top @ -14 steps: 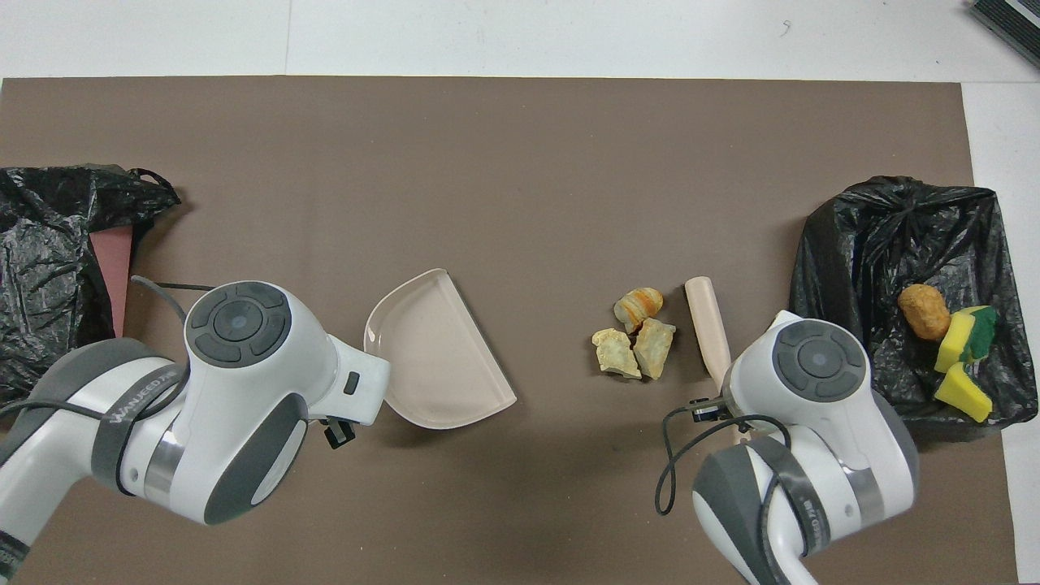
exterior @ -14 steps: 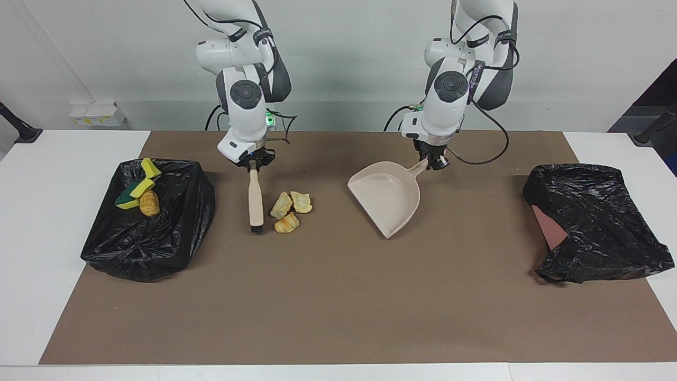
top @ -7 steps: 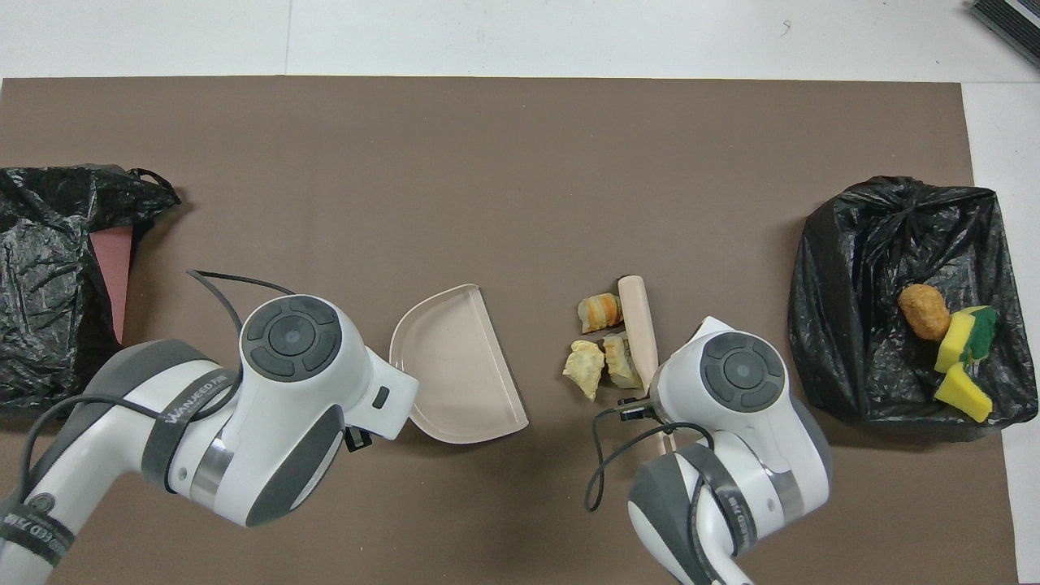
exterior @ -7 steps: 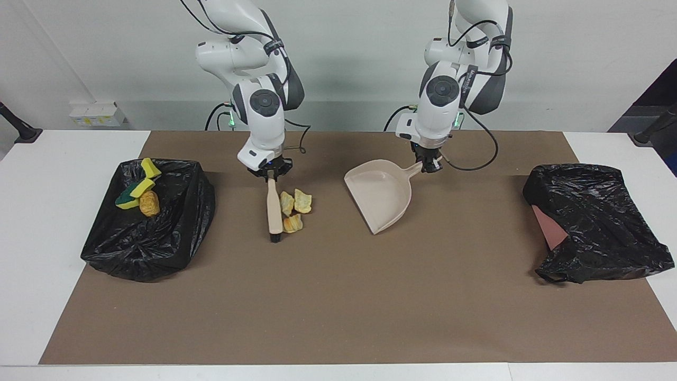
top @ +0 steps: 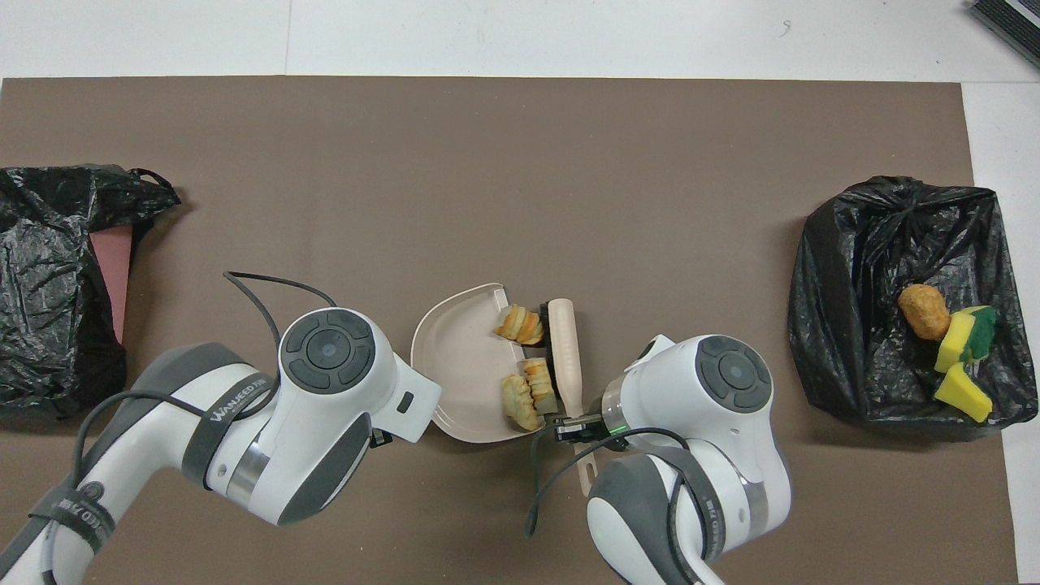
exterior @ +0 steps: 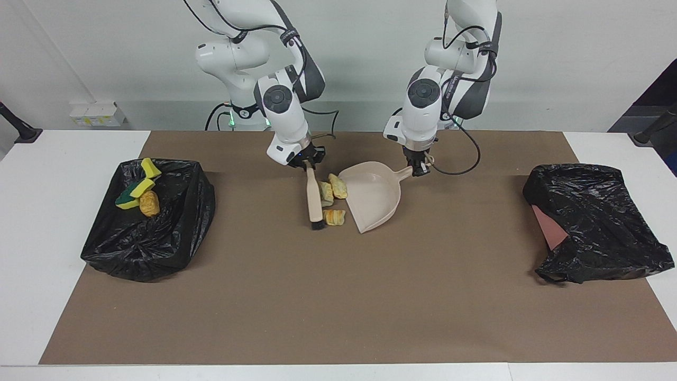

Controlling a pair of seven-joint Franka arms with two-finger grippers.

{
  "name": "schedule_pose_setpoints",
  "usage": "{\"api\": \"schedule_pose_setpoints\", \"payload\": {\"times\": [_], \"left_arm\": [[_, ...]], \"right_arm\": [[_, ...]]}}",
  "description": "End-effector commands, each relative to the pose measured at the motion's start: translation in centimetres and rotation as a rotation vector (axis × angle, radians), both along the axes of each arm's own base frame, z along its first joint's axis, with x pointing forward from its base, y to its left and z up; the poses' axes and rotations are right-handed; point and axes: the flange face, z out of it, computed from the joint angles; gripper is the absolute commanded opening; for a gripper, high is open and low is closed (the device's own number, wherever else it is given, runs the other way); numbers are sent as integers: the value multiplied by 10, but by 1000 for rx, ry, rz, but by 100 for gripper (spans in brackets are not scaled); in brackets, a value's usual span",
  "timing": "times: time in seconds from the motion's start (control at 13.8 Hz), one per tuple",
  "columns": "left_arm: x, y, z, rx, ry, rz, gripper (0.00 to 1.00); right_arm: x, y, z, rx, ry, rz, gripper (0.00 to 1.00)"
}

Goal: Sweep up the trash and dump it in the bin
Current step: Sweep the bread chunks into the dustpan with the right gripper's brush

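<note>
1. The right gripper (exterior: 308, 162) is pinched on the handle of the brush (exterior: 314, 197). Over the last second it has carried the brush toward the middle of the mat.
2. The left gripper (exterior: 419, 168) is pinched on the handle of the dustpan (exterior: 373, 194). It has moved the pan a little to meet the brush.
3. Three bread lumps (exterior: 332, 191) have been pushed along with the brush. They now lie between the brush and the open lip of the pan, touching or just over it.
4. Three sponge pieces (exterior: 138, 182) and a fourth bread lump (exterior: 149, 203) already lie in the bin at the right arm's end.
5. Judgement: the sweep is almost complete. One more push should seat the lumps in the pan before it is carried to the bin.
</note>
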Motion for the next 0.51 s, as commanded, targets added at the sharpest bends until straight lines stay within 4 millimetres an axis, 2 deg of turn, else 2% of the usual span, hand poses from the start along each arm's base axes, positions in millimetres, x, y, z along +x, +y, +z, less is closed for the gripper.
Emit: {"api": "schedule_pose_setpoints", "payload": {"times": [0.0,0.07,0.22,0.36,0.43], "left_arm": [[-1,-3,-7,-18,-43,-31,0],[-1,-3,-8,-20,-41,-48,0],[2,0,-7,-26,-45,-55,0],[5,6,-8,-28,-47,-46,0],[7,6,-8,-40,-57,-46,0]], "right_arm": [[9,13,10,156,30,-7,0],[10,12,20,203,31,-5,0],[14,4,54,233,49,14,0],[18,-22,91,242,48,5,0],[20,-35,99,192,21,15,0]]}}
